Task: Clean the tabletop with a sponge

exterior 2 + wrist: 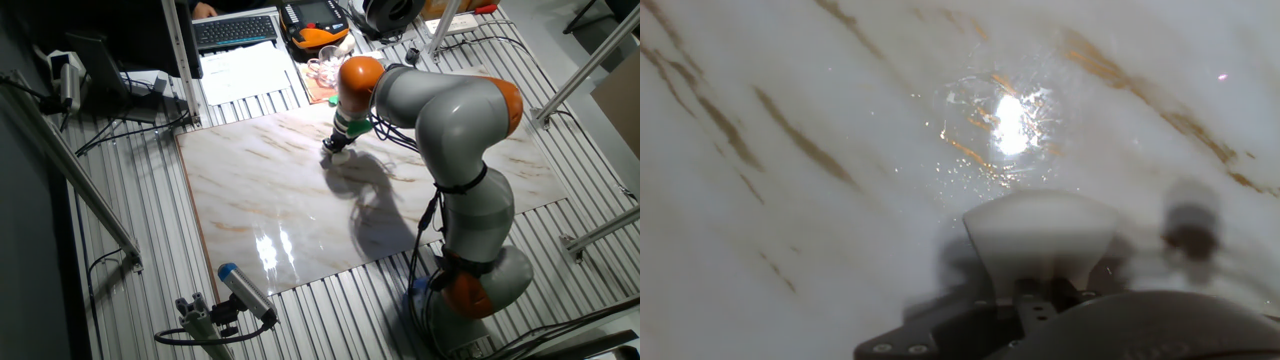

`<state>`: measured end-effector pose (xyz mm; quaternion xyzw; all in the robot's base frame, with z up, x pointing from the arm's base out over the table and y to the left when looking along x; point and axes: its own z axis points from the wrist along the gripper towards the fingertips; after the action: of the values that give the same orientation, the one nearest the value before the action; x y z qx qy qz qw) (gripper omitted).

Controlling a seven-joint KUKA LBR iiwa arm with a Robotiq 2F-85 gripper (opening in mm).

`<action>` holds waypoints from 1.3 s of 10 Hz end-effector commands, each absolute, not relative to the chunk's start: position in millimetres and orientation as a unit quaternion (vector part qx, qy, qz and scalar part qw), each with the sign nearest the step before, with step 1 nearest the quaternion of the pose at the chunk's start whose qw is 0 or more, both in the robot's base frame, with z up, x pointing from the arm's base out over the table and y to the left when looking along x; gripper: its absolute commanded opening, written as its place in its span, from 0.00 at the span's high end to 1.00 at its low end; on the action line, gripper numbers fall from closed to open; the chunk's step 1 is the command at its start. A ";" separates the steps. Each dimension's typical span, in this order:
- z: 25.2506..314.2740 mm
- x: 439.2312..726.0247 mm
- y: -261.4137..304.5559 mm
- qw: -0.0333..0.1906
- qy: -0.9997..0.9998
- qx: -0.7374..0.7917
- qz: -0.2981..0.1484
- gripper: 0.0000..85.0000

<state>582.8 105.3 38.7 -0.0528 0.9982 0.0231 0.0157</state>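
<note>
The gripper (333, 146) is squeezed tight on the white sponge (1040, 232), which presses down on the shiny tabletop (250, 190).

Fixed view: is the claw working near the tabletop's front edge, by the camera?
No, the claw presses the sponge down near the tabletop's far edge.

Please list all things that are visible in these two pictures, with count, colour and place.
tabletop: one, white-beige marble with brown veins, centre, on the ribbed metal table.
sponge: one, cream-white, on the tabletop under the gripper.
metal table: one, ribbed grey, under everything.
keyboard: one, black, far edge.
papers: white, below the keyboard.
orange-black device: one, far edge.
blue-tipped cylinder: one, grey, front left.
arm: one, grey with orange joints, right side.
gripper: one, dark, on the sponge.
</note>
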 end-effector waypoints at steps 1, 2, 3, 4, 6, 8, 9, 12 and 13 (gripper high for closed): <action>38.5 581.2 105.5 0.017 0.998 -0.054 0.026 1.00; 37.3 577.0 106.6 0.020 0.998 -0.054 0.032 1.00; 35.6 570.0 110.8 0.026 0.998 -0.051 0.033 1.00; 35.2 563.8 115.9 0.027 0.998 -0.047 0.031 1.00; 36.8 557.4 121.3 0.027 0.998 -0.043 0.031 1.00; 34.4 556.5 125.5 0.030 0.998 -0.042 0.033 1.00; 31.9 555.7 129.9 0.033 0.998 -0.039 0.033 1.00; 29.2 549.9 143.2 0.035 0.998 -0.029 0.039 1.00; 34.2 546.6 147.4 0.032 0.998 -0.025 0.040 1.00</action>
<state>544.6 148.9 33.9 -0.0254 0.9984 0.0400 0.0304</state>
